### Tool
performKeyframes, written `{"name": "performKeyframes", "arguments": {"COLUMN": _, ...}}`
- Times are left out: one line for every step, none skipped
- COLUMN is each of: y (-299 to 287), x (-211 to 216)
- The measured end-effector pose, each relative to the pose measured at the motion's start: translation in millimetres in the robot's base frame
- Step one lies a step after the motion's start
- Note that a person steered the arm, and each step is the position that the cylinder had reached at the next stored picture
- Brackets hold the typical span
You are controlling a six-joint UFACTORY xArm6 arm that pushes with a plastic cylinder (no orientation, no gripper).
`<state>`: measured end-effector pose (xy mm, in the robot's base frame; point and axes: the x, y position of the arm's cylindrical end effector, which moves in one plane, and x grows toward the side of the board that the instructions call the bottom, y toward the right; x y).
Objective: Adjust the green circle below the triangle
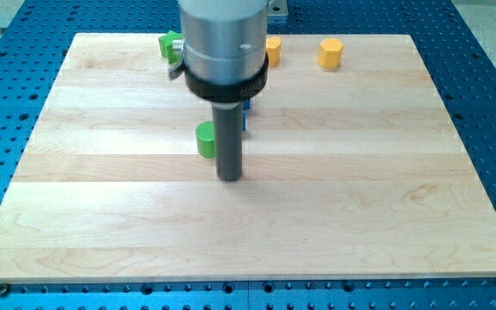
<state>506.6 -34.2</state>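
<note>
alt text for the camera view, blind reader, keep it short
My tip rests on a wooden board, just right of and slightly below a green circle. A blue block peeks from behind the rod; a green block and two orange blocks line the top edge.

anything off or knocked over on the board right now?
Nothing stands out. The green circle sits upright just to the view's left of my tip. A blue block is mostly hidden behind the rod. Two yellow blocks and another green block sit near the view's top edge.
</note>
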Motion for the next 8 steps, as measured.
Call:
{"name": "performKeyframes", "arguments": {"y": -49, "x": -4}}
{"name": "performKeyframes", "arguments": {"y": -72, "x": -40}}
{"name": "performKeyframes", "arguments": {"y": -71, "x": -79}}
{"name": "performKeyframes", "arguments": {"y": -31, "x": -79}}
{"name": "performKeyframes", "arguments": {"y": 7, "x": -74}}
{"name": "performKeyframes", "arguments": {"y": -65, "x": -34}}
{"name": "performKeyframes", "arguments": {"y": -27, "x": 22}}
{"name": "performKeyframes", "arguments": {"y": 75, "x": -29}}
